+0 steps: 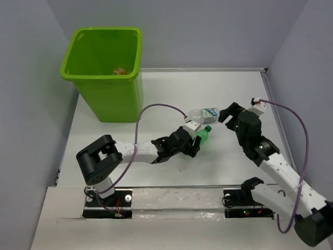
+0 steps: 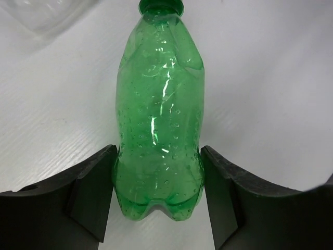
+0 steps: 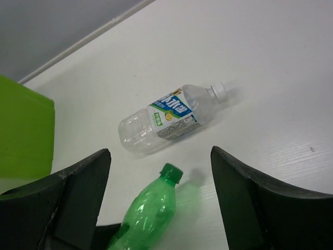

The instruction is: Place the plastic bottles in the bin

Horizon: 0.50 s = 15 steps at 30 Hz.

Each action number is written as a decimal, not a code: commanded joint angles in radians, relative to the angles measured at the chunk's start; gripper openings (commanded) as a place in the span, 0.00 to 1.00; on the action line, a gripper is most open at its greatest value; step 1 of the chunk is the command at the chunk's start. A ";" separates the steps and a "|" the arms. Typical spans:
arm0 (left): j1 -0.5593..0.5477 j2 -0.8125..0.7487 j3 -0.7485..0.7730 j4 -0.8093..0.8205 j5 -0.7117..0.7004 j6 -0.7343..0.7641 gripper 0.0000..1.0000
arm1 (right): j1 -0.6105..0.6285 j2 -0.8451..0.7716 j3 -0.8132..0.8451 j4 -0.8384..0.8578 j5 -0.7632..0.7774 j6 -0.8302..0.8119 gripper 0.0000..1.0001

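A green plastic bottle (image 1: 203, 134) is held just above the white table with its cap pointing away from my left gripper (image 1: 196, 140). In the left wrist view the jaws press both sides of the green bottle (image 2: 158, 130) at its base, so my left gripper (image 2: 158, 151) is shut on it. A clear bottle with a blue label and white cap (image 1: 203, 113) lies just beyond it. My right gripper (image 1: 225, 113) is open and empty, to the right of the clear bottle (image 3: 169, 117). The lime-green bin (image 1: 112, 99) stands at the far left with an orange bottle (image 1: 120, 71) inside.
The bin's side (image 3: 23, 130) shows at the left edge of the right wrist view, with the green bottle (image 3: 148, 208) below. Grey walls close the table at the back and both sides. A purple cable loops over each arm.
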 commanded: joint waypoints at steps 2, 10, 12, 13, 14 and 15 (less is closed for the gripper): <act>-0.011 -0.250 -0.144 0.144 -0.126 -0.130 0.41 | -0.104 0.283 0.082 0.132 -0.084 0.119 0.84; -0.014 -0.539 -0.357 0.137 -0.227 -0.251 0.41 | -0.140 0.565 0.130 0.304 -0.261 0.294 1.00; -0.014 -0.620 -0.379 0.116 -0.232 -0.264 0.41 | -0.150 0.625 0.144 0.318 -0.266 0.329 1.00; -0.015 -0.648 -0.395 0.100 -0.235 -0.267 0.41 | -0.150 0.641 0.153 0.326 -0.270 0.343 1.00; -0.014 -0.700 -0.403 0.091 -0.238 -0.267 0.41 | -0.159 0.656 0.170 0.332 -0.269 0.351 1.00; -0.014 -0.726 -0.406 0.077 -0.241 -0.267 0.41 | -0.160 0.690 0.180 0.332 -0.270 0.357 1.00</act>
